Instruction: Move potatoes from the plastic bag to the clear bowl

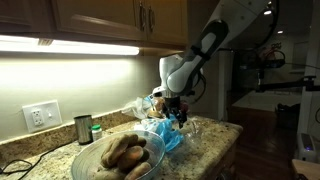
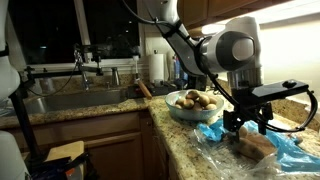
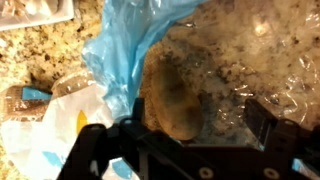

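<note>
My gripper [image 3: 200, 118] is open and reaches down into the crinkled plastic bag [image 3: 120, 40], which has blue parts. One brown potato [image 3: 172, 95] lies in the bag between the fingers, close to the left one; the fingers are not closed on it. In both exterior views the gripper [image 1: 178, 115] [image 2: 245, 125] hangs low over the bag [image 1: 160, 132] [image 2: 290, 152] on the granite counter. A brown lump [image 2: 256, 146] shows under it. The clear bowl [image 1: 88, 160] [image 2: 184, 112] stands beside the bag and holds several potatoes [image 1: 125, 155] [image 2: 195, 99].
A small metal cup [image 1: 83, 128] and a green-lidded jar [image 1: 97, 130] stand by the wall near an outlet [image 1: 40, 115]. A sink [image 2: 70, 100] and a paper towel roll [image 2: 157, 68] lie beyond the bowl. White packaging [image 3: 40, 130] lies beside the bag.
</note>
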